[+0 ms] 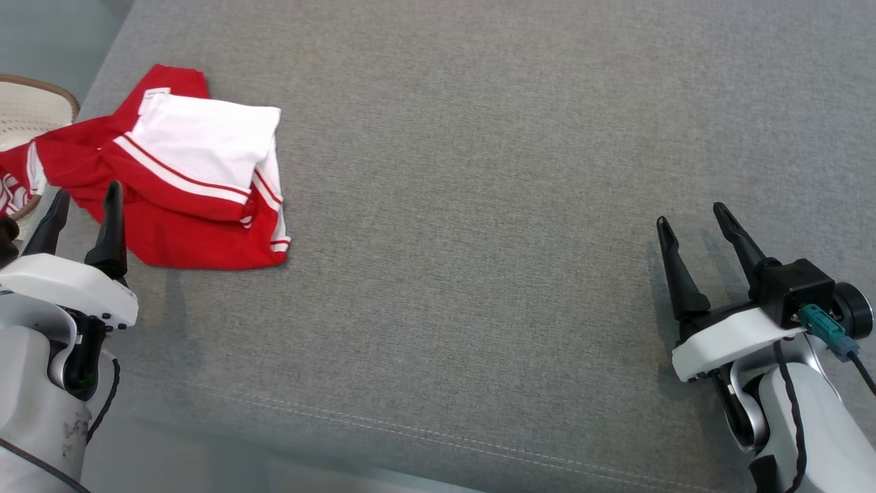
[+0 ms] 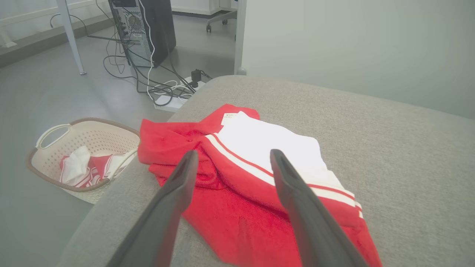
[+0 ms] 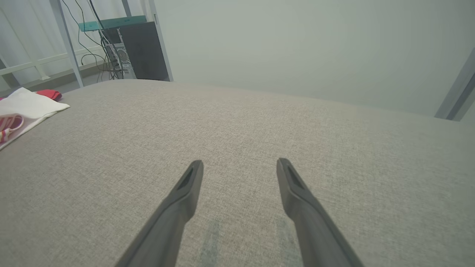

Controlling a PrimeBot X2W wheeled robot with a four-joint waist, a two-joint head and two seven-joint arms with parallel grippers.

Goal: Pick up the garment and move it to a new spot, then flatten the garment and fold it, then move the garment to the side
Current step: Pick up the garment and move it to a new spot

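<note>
A red and white garment (image 1: 185, 178) lies crumpled at the far left of the grey cushioned surface (image 1: 479, 205), a white panel on top and white stripes along its hems. My left gripper (image 1: 87, 193) hovers just in front of its near left edge, open and empty. In the left wrist view the garment (image 2: 252, 178) lies right beyond the open left gripper (image 2: 232, 152), nothing between the fingers. My right gripper (image 1: 692, 216) stands open and empty at the lower right, far from the cloth. A corner of the garment (image 3: 26, 107) shows at the left edge of the right wrist view, well away from the right gripper (image 3: 240, 162).
A beige laundry basket (image 2: 89, 133) with red and white cloth in it stands on the floor off the surface's left edge; its rim (image 1: 41, 92) shows in the head view. A computer tower (image 2: 144, 29) and cables lie on the floor beyond.
</note>
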